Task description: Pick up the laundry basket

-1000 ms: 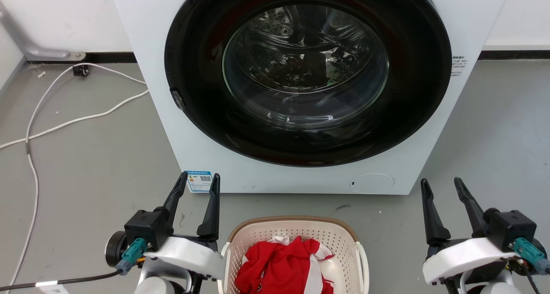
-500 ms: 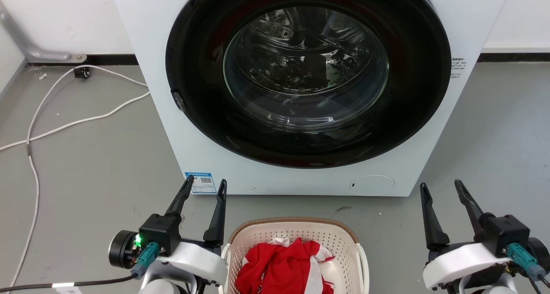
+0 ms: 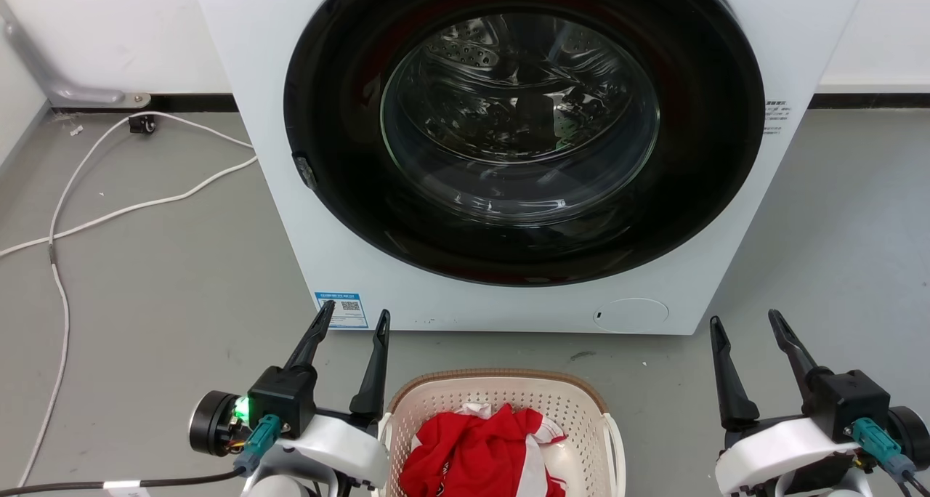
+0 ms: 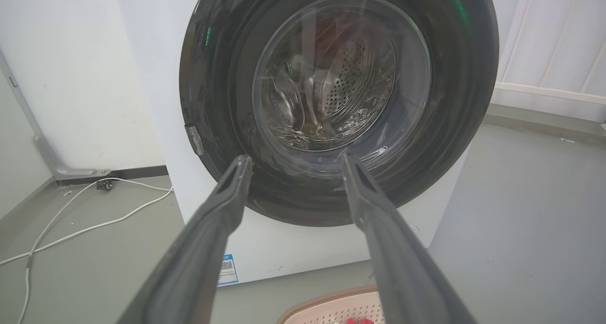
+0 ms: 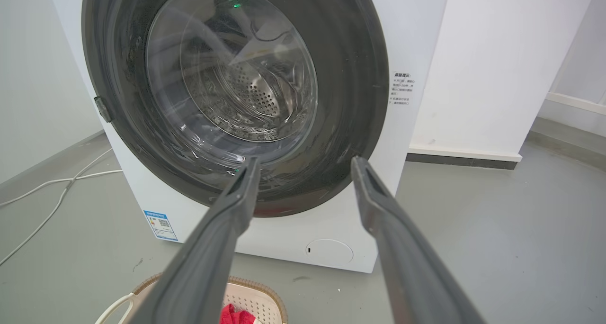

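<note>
The laundry basket (image 3: 501, 394) stands on the grey floor at the bottom middle of the head view, cream with a brown rim and white side handles, holding red and white clothing (image 3: 483, 450). Its rim also shows low in the left wrist view as the basket (image 4: 331, 305) and in the right wrist view as the basket (image 5: 255, 298). My left gripper (image 3: 354, 315) hangs open just left of the basket, close to its left handle, fingers empty. My right gripper (image 3: 746, 321) is open well to the basket's right, also empty.
A white front-loading washing machine (image 3: 523, 148) with a shut dark round door stands right behind the basket. White cables (image 3: 109, 206) trail across the floor at the left. Open grey floor lies to either side of the machine.
My left gripper has shifted right, closer to the basket's left side, and a green light now glows on its wrist. The right gripper has shifted slightly. The camera has tilted a little.
</note>
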Tool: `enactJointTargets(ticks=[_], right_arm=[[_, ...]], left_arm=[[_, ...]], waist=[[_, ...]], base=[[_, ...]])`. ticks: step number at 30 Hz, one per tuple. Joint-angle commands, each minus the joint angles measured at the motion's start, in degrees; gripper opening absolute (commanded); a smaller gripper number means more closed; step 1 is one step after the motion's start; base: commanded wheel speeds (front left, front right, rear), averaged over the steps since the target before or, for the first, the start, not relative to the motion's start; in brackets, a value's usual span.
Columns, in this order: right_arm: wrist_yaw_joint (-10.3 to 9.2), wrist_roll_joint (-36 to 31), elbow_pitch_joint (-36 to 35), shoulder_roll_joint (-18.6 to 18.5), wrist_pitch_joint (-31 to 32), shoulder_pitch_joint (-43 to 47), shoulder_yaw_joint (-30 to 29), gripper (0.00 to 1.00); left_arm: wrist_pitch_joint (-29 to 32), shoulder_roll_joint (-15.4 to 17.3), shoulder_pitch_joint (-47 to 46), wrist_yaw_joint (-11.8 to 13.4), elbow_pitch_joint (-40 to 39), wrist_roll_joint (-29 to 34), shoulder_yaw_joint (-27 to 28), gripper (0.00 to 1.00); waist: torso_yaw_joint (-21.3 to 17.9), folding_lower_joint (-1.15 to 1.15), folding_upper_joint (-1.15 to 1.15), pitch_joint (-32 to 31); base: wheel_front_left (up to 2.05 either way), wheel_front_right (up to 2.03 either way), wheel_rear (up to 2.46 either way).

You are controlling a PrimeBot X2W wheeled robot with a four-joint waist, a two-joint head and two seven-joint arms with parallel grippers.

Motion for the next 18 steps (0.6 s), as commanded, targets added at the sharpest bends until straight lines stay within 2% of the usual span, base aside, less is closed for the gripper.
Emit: enactJointTargets(ticks=[1,18], right_arm=[[-0.02,0.32,0.21,0.17,-0.29,0.29,-0.05,1.00],[-0.02,0.30,1.26,0.17,-0.63,-0.62,-0.45,1.00]], left_arm=[[-0.28,-0.03,-0.04,-0.18,0.23,-0.32,0.17,1.00],[-0.23,-0.16,-0.78,-0.44,1.42,-0.48,0.56,1.00]], waist=[[-0.05,0.00,0.00,0.04],[-0.18,0.00,0.00,0.56]], base=[[0.00,0.00,0.00],[0.00,0.00,0.00]])
